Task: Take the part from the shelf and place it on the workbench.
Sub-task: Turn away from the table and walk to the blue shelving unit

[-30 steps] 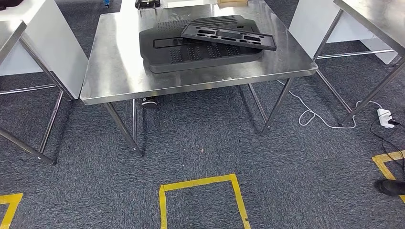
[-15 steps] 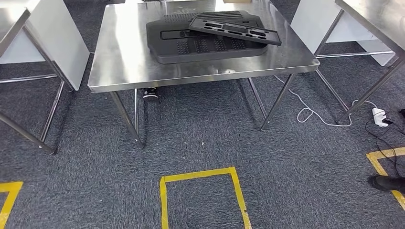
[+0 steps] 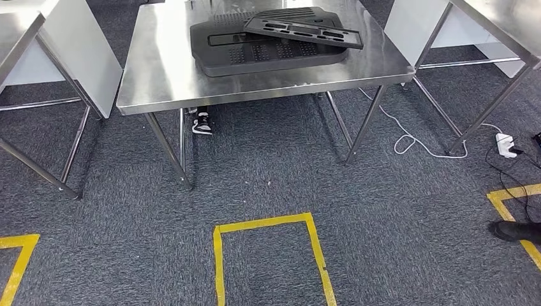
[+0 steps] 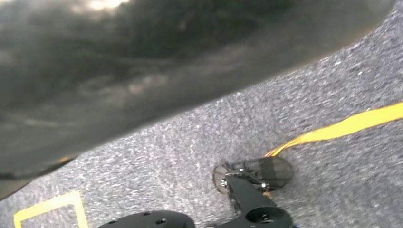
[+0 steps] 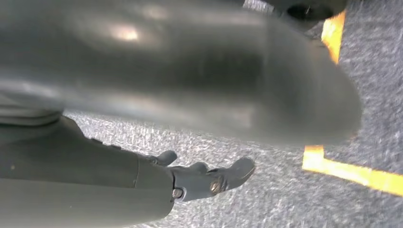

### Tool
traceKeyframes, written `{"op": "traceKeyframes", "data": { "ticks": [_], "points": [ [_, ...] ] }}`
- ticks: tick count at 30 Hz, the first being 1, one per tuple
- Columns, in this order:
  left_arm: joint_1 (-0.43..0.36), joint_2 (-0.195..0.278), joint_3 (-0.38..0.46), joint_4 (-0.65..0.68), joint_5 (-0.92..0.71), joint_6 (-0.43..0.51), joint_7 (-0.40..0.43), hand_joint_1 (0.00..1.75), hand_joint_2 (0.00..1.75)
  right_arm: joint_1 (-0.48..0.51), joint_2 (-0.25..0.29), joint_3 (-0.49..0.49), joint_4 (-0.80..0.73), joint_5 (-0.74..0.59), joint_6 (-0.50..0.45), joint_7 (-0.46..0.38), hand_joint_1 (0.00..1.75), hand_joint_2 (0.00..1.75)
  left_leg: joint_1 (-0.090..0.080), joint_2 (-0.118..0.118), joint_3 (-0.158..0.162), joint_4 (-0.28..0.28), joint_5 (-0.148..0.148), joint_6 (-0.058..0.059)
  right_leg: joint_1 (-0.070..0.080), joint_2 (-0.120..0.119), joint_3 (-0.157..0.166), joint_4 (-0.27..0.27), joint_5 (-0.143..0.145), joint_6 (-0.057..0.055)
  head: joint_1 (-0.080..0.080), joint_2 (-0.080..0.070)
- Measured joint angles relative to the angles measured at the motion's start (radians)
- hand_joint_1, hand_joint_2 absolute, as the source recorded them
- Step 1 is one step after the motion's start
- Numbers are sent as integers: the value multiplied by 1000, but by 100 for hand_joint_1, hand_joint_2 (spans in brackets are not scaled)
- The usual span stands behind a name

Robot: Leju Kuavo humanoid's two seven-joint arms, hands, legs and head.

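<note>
Long black slotted part [image 3: 303, 32] lies flat atop a larger black perforated panel [image 3: 268, 51] on the steel workbench [image 3: 166, 76], long axis running left-right, skewed slightly. Right hand [image 5: 204, 180] hangs over carpet, fingers loosely extended, holding nothing. Left hand: grip cannot be told.

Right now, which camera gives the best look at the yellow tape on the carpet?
The head view: the yellow tape forms a clear open square there. Both wrist views catch short strips of tape past blurred dark shapes.
</note>
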Motion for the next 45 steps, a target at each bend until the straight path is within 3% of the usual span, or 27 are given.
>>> {"op": "traceKeyframes", "data": {
  "ticks": [2, 3, 4, 5, 6, 8, 10, 12, 14, 16, 18, 19, 20, 21, 23, 24, 26, 29, 31, 33, 34, 35, 36, 38, 40, 42, 45],
  "points": [
    [0, 0, 1, 0, 0, 0, 0, 0, 0, 1, 0, 0, 0, 2, 0, 1, 0, 0, 1, -1, -33, 118, -96, -3, 1, -3, -12, 0, 15, -14, -4, 0],
    [1, 0, 2, 0, 0, 0, 0, 0, 0, 1, 0, 0, 1, 3, 0, 1, 0, 0, 1, -1, -46, 181, -130, -5, 3, -4, -20, 1, 20, -16, -5, 0],
    [1, 0, 3, 0, 0, 0, 0, 0, 0, 1, 0, 0, 1, 4, 1, 1, 0, 0, 1, -2, -50, 223, -144, -7, 5, -4, -28, 4, 25, -15, -5, 0],
    [1, 0, 3, 0, 0, 1, 0, 0, 0, 1, 0, 0, 1, 5, 1, 1, 0, 0, 1, -1, -36, 231, -138, -8, 6, -4, -35, 7, 29, -14, -5, 0],
    [1, 0, 3, 0, 0, 1, 0, 0, 0, 1, 1, 0, 1, 5, 1, 1, 0, 0, 2, -1, -4, 200, -118, -8, 6, -4, -43, 12, 32, -13, -5, 0],
    [0, 1, 4, 0, 1, 1, 0, 0, 0, 1, 1, 0, 2, 5, 1, 1, 0, 0, 2, -2, 91, 67, -82, -5, 6, -4, -57, 26, 35, -11, -5, 0],
    [-1, 2, 4, 0, 2, 1, 0, 0, 0, 0, 2, 0, 2, 5, 1, 1, 0, 0, -1, -6, 142, -24, -75, 2, 10, -3, -71, 39, 40, -3, -4, 0],
    [-1, 2, 4, 0, 2, 2, 0, 0, 0, 0, 3, 0, 2, 5, 0, 1, 0, 0, -7, -7, 136, -35, -74, 12, 11, -3, -81, 43, 49, 11, -4, 0],
    [-1, 2, 4, 0, 2, 2, 0, 0, 0, 1, 2, 0, 2, 5, 0, 2, 0, 0, -6, -4, 124, -39, -61, 31, 9, -2, -95, 56, 40, 21, -3, 0],
    [-2, 2, 5, 0, 2, 3, 0, 0, 0, 1, 2, 0, 3, 6, 0, 5, 0, 0, -3, -1, 107, -44, -44, 51, 7, -1, -131, 131, -14, 17, 0, 0],
    [-3, 2, 5, 0, 2, 3, -1, 0, 0, 0, 3, 0, 4, 6, 0, 8, 0, 0, -5, 1, 86, -44, -30, 57, 6, -1, -176, 258, -81, 11, 3, 0],
    [-2, 2, 6, 0, 2, 4, -1, 0, 0, 0, 3, 0, 4, 6, 0, 10, 0, 0, -5, 2, 75, -44, -22, 57, 5, -1, -188, 306, -96, 14, 3, 0],
    [-2, 2, 6, 0, 2, 5, -2, 0, 0, 1, 3, 0, 4, 5, 0, 12, 0, 0, -5, 3, 65, -43, -15, 55, 5, -1, -184, 321, -94, 22, 4, 0],
    [-2, 1, 7, 0, 1, 6, -2, 0, 0, 1, 3, 0, 4, 5, 1, 14, 0, 0, -5, 3, 57, -43, -9, 53, 4, -1, -162, 300, -77, 32, 4, 0],
    [-1, 0, 8, 0, 0, 10, -3, 0, 0, 0, 2, 0, 4, 3, 1, 15, 0, 0, -5, 3, 43, -43, 5, 46, 4, -1, -70, 166, -36, 44, 4, 0],
    [-2, 0, 8, 0, 0, 11, -3, 0, 0, -2, 2, 0, 4, 3, 1, 15, 0, 0, -7, 4, 38, -43, 11, 41, 5, -1, -22, 93, -28, 42, 3, 0],
    [-2, 0, 9, 0, 0, 14, -3, 0, 0, -4, 2, 0, 4, 2, 1, 16, 0, 0, -9, 5, 34, -43, 22, 29, 10, 0, 22, 12, -31, 31, 1, 0],
    [-1, 0, 12, 0, 0, 14, -3, 0, 0, -2, 4, 0, 4, 0, 1, 17, 0, 0, -6, 7, 30, -39, 27, 10, 8, 0, 15, 2, -22, 8, -1, 0],
    [0, 1, 13, 0, 0, 14, -3, 0, 0, 0, 4, 0, 4, 0, 1, 17, 0, 0, -3, 5, 7, 22, -26, 3, 3, 0, 12, -2, -9, -11, -7, 0],
    [1, 1, 13, 0, 0, 14, -3, 0, 0, 1, 3, 0, 4, 0, 1, 16, 0, 0, -1, 2, -36, 150, -109, -3, 6, 0, 6, 0, -2, -22, -10, 0],
    [2, 1, 13, 0, 0, 14, -3, 0, 0, 2, 4, 0, 4, 0, 1, 16, 0, 0, -1, 1, -53, 207, -133, -6, 7, 0, 4, 1, 1, -23, -10, 0],
    [2, 1, 13, 0, 0, 14, -3, 0, 0, 2, 4, 0, 5, 0, 1, 16, 0, 0, 0, 0, -55, 234, -137, -8, 8, 2, 1, 3, 3, -24, -10, 0],
    [3, 1, 13, 0, 0, 14, -3, 0, 0, 3, 4, 0, 5, 0, 1, 16, 0, 0, 1, 0, -39, 222, -122, -9, 8, 4, -1, 6, 4, -23, -10, 0],
    [3, 2, 13, 0, 0, 14, -3, 0, 0, 3, 4, 0, 5, 0, 1, 16, 0, 0, 4, -5, 36, 105, -66, -9, 7, 12, -3, 14, 2, -20, -11, 0],
    [3, 3, 13, 0, 0, 15, -4, 0, 0, 1, 4, 0, 5, 0, 1, 16, 0, 0, 5, -17, 96, 2, -42, -4, 9, 19, -16, 26, -1, -11, -11, 0],
    [3, 3, 13, 0, -1, 15, -7, 0, 0, 0, 5, 0, 5, 0, 1, 16, 0, 0, 1, -22, 106, -23, -47, 5, 12, 26, -27, 31, 1, 0, -11, 0],
    [2, 3, 13, 0, -5, 15, -15, 0, 0, 1, 4, 0, 5, -1, 2, 17, 0, 0, 1, -8, 94, -35, -39, 27, 10, 26, -47, 53, -8, 15, -8, 0]
  ]
}}
